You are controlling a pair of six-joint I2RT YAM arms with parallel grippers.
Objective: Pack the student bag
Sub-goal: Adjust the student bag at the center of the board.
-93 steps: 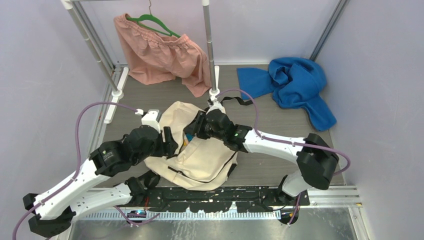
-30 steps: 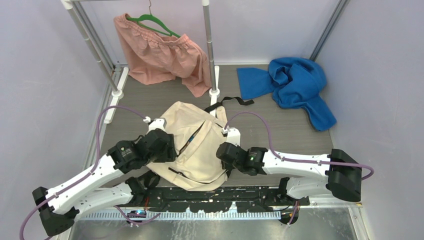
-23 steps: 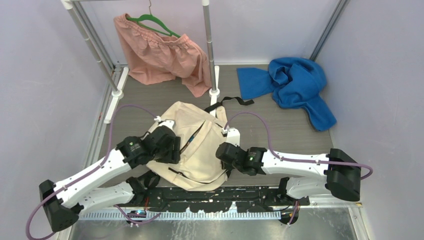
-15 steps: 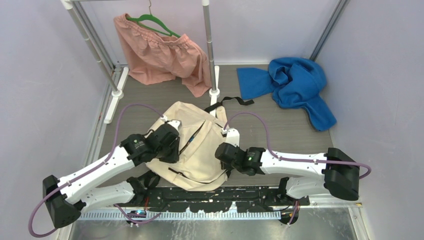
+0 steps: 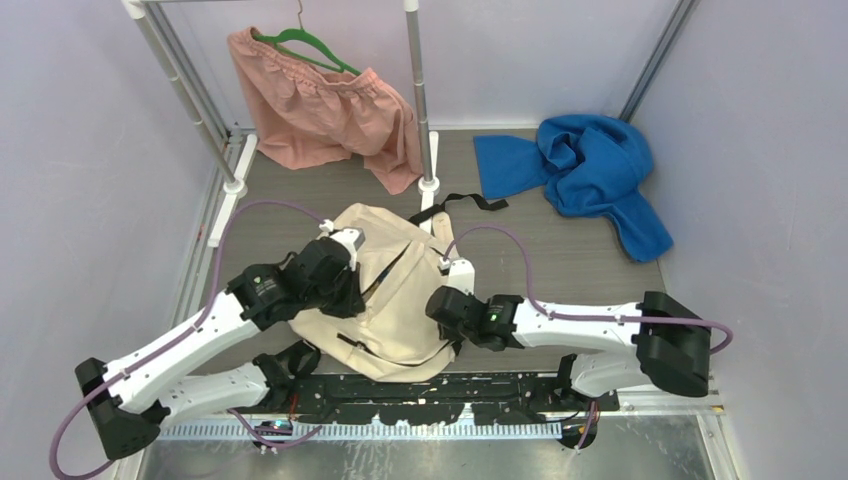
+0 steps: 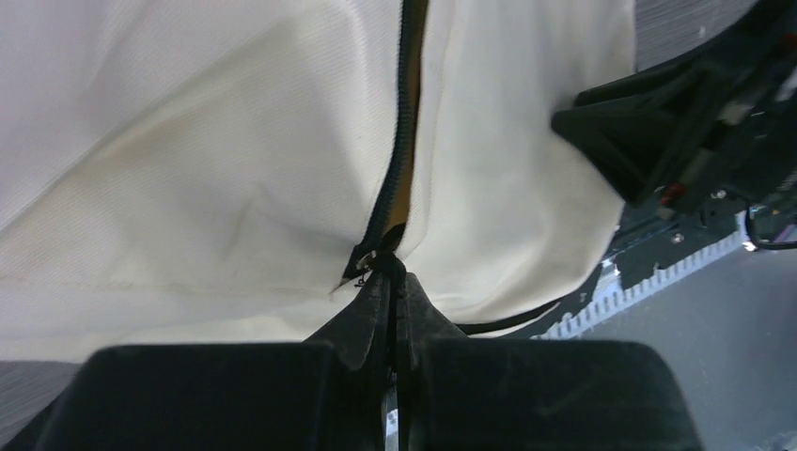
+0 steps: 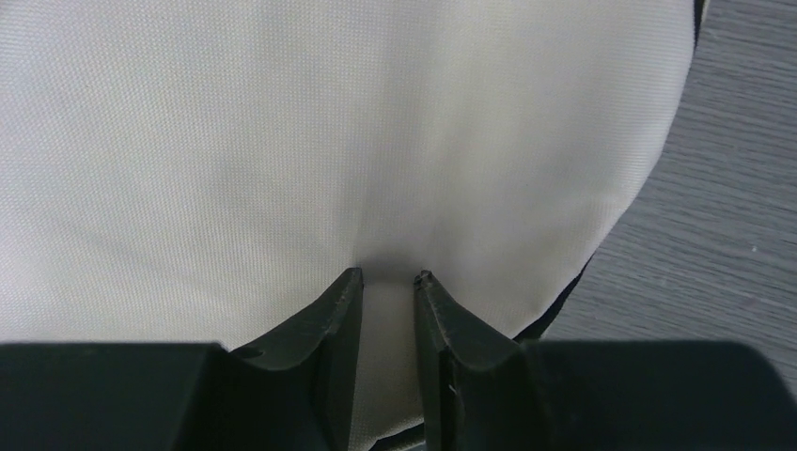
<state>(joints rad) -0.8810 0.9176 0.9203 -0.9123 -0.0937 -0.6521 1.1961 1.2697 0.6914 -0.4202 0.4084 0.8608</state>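
The student bag, cream fabric with black zipper lines, lies flat on the grey table between my two arms. My left gripper sits at the near end of its part-open zipper. In the left wrist view the left gripper is shut on the small black zipper pull. My right gripper rests on the bag's right side. Seen from the right wrist, the right gripper pinches a puckered fold of the bag's fabric between narrowly spaced jaws.
A pink garment on a green hanger hangs from the rack at the back left, between the poles. A blue cloth lies at the back right. A black strap trails behind the bag. A black rail lines the near edge.
My left gripper slid forward along the bag to the zipper's end and closed on the pull. The right arm came down onto the bag's right side, holding the fabric.
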